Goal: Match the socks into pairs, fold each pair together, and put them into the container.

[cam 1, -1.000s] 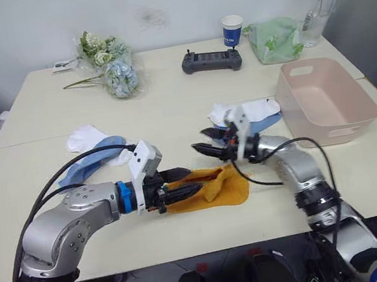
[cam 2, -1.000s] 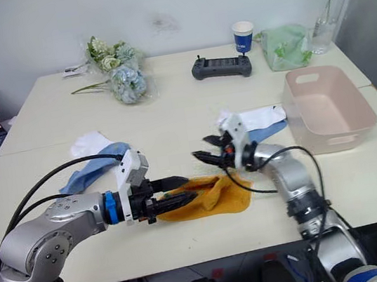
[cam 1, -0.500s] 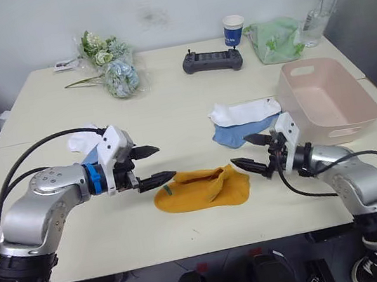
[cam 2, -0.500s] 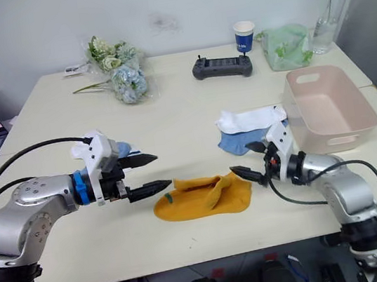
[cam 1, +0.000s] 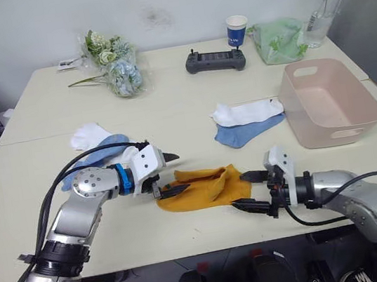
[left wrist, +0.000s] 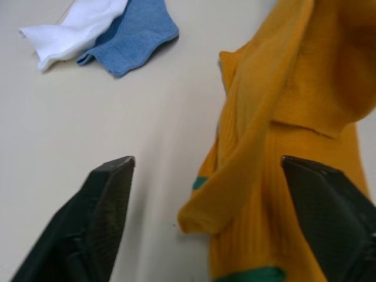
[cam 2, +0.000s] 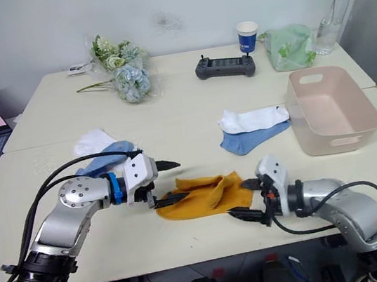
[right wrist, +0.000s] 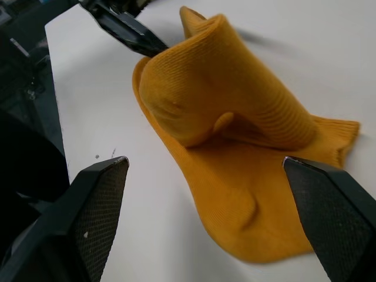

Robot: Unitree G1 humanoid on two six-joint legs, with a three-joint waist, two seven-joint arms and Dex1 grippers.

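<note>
here, open jaws flank the mustard socks [cam 1: 202,187] — bare table [cam 1: 172,126] beyond.

Cream counter [cam 1: 169,108]: mustard socks [cam 1: 202,187] front-ctr, white+blue socks [cam 1: 246,122] by pink basket [cam 1: 329,100], 2nd white+blue pair [cam 1: 93,142] left; flowers [cam 1: 112,64], controller [cam 1: 215,60], cup [cam 1: 236,29], green bag [cam 1: 276,40] at back.

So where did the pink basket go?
The pink basket sits on the table's right side in the head views, just right of the white sock lying on a blue sock.
</note>
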